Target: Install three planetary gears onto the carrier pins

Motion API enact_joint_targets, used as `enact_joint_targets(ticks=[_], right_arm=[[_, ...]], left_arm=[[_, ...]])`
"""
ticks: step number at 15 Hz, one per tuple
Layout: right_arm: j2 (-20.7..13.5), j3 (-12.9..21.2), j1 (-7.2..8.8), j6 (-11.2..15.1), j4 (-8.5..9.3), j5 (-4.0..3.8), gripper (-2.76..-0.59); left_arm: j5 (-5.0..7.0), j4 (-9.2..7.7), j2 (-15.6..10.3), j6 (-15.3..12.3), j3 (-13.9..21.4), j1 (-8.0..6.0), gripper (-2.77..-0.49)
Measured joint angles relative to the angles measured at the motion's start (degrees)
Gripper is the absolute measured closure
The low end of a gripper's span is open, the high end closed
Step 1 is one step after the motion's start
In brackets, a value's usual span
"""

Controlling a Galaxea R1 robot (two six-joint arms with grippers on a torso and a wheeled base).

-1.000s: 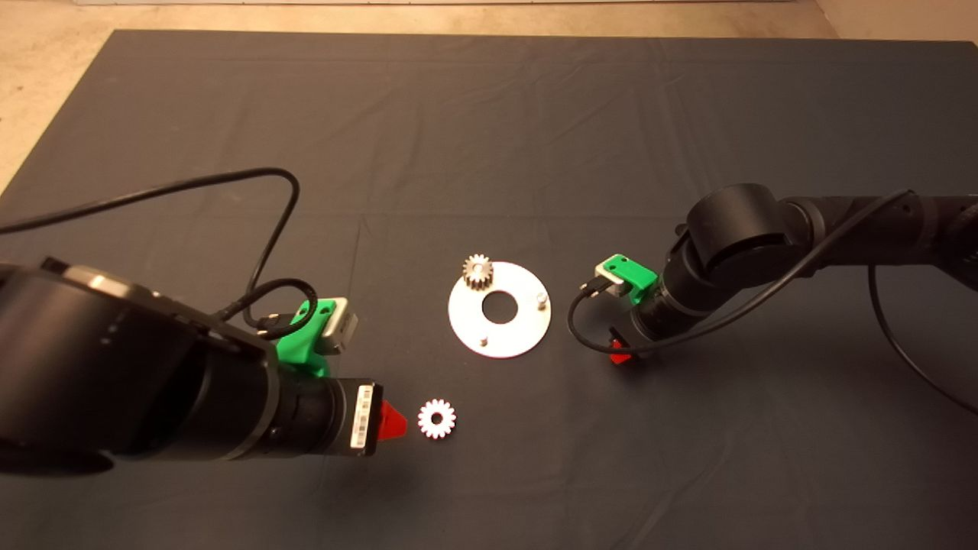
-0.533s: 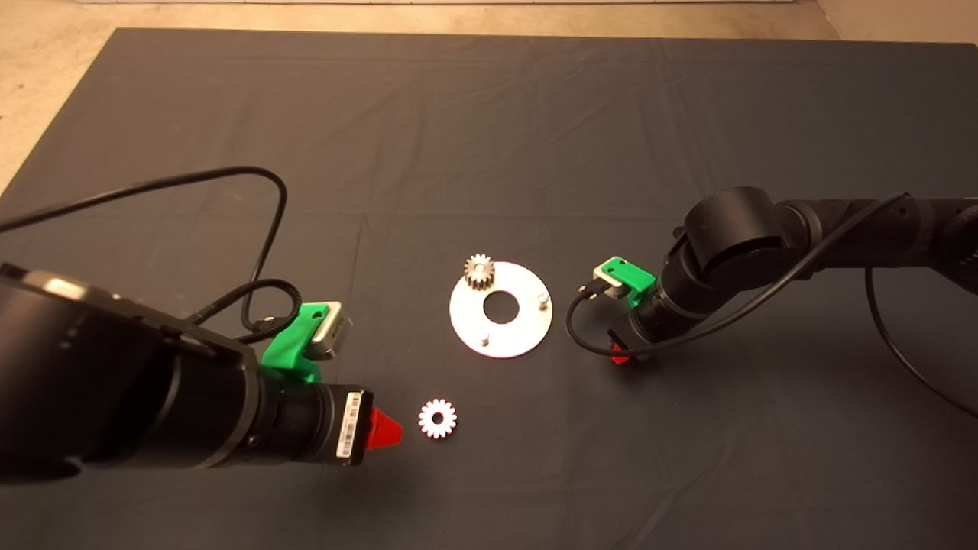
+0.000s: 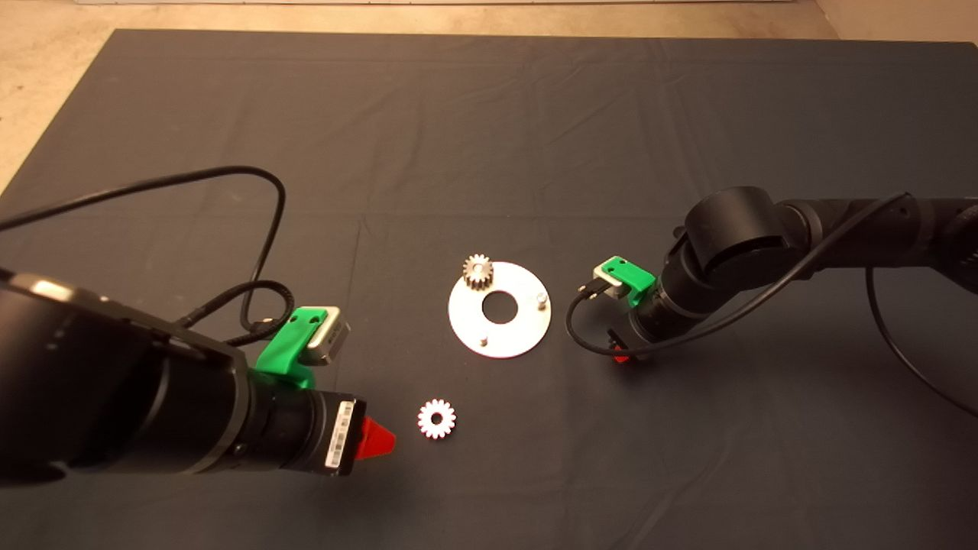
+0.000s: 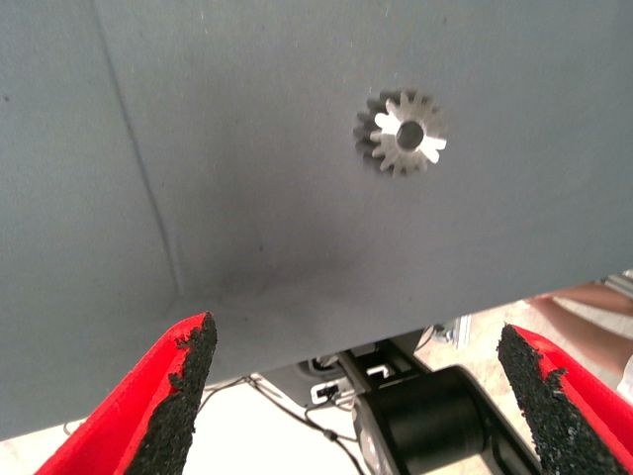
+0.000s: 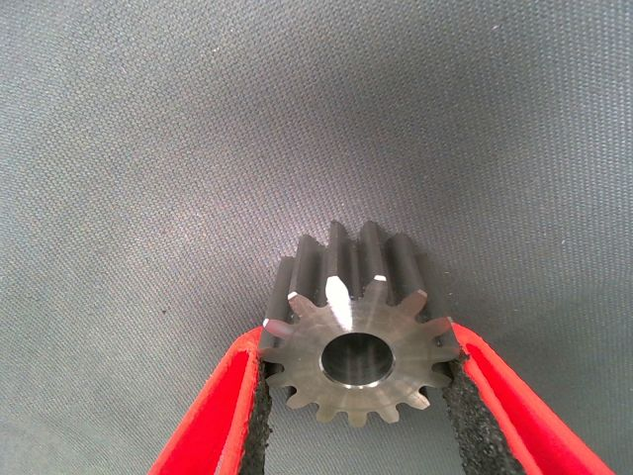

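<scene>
Left hand (image 3: pixel 380 440) backed off loose gear (image 3: pixel 437 418), wide open | right hand (image 5: pixel 354 411) pinching gear (image 5: pixel 358 327)

You get even overhead light on the mat (image 3: pixel 489 114), with a soft shadow under the left arm (image 3: pixel 114 397). Glare whitens the loose gear (image 3: pixel 437 418) and the disc (image 3: pixel 527 328). Up close, the right gripper's (image 5: pixel 356 406) gear (image 5: pixel 358 327) is sharp

It looked like a robotics lab: a dark mat (image 3: pixel 489 114) covered the surface, with bare beige floor (image 3: pixel 46 53) beyond its far edge.
</scene>
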Motion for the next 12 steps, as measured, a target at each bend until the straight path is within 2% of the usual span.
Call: enact_joint_targets(ticks=[2, 4, 5, 7, 8, 12], right_arm=[[0.00, 0.00, -0.02, 0.00, 0.00, -0.15, -1.12], [0.00, -0.07, 0.00, 0.00, -0.02, 0.00, -1.10], [0.02, -0.20, 0.00, 0.00, 0.00, 0.02, -1.10], [0.02, -0.44, 0.04, 0.00, -0.02, 0.05, -1.09], [0.02, -0.57, 0.10, 0.00, -0.01, 0.16, -1.05], [0.15, -0.83, 0.17, 0.01, 0.00, 0.24, -1.05]], left_arm=[[0.05, -2.36, -0.01, 1.39, 0.16, 0.00, -2.02], [0.02, -2.98, -0.01, 1.51, 0.24, 0.00, -2.02], [0.02, -4.07, -0.01, 1.56, 0.24, 0.00, -2.02], [0.00, -9.18, -0.01, 1.61, 0.24, 0.00, -2.02], [0.01, -10.72, -0.01, 1.72, 0.24, 0.00, -2.02], [-0.01, -12.29, 0.02, 1.72, 0.24, 0.00, -2.02]])
